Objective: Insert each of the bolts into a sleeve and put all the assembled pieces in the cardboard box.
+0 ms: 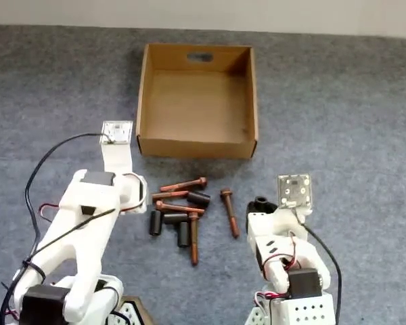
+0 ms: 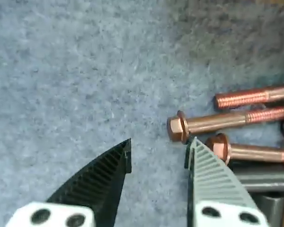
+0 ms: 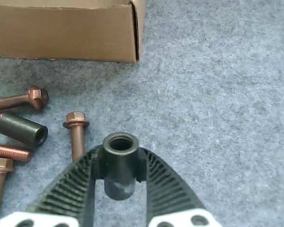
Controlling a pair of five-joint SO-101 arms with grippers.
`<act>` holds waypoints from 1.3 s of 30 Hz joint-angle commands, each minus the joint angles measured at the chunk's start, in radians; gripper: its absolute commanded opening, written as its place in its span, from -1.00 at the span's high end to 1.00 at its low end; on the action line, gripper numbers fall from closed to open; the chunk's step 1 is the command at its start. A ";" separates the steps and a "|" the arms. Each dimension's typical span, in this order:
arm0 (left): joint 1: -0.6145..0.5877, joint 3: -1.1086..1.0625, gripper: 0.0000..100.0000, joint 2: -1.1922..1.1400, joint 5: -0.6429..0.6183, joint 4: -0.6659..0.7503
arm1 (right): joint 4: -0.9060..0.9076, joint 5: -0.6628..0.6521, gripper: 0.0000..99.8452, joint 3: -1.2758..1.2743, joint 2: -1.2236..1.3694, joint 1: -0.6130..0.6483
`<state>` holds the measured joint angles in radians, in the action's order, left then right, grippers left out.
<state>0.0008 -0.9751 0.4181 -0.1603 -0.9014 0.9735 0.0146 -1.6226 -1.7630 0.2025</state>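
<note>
Right pincer [image 3: 120, 160] low, clamping sleeve [image 3: 119, 143] (left pincer [image 2: 159, 147] agape).

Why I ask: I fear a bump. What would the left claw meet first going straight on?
Probably bare carpet: the open left claw points past the bolts, whose nearest heads lie just beside it. Depth is hard to judge.
</note>
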 commanded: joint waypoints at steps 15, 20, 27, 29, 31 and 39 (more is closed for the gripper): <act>0.044 0.035 0.59 -0.010 -0.009 0.087 | 0.007 -0.014 0.99 0.007 -0.015 -0.004; 0.045 0.016 0.69 -0.010 -0.009 0.087 | 0.007 -0.014 0.99 0.007 -0.015 -0.004; 0.045 -0.005 0.72 -0.010 -0.009 0.087 | 0.007 -0.014 0.99 0.005 -0.015 -0.004; 0.045 -0.012 0.72 -0.012 -0.009 0.087 | 0.007 -0.014 0.99 0.005 -0.013 -0.004; 0.045 -0.022 0.72 -0.012 -0.008 0.087 | 0.007 -0.014 0.99 0.005 -0.013 -0.007; 0.045 -0.036 0.72 -0.016 -0.006 0.089 | 0.008 -0.014 0.99 0.005 -0.013 -0.007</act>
<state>0.0330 -1.0088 0.4104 -0.1649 -0.8232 0.9735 0.0146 -1.6226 -1.7630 0.2025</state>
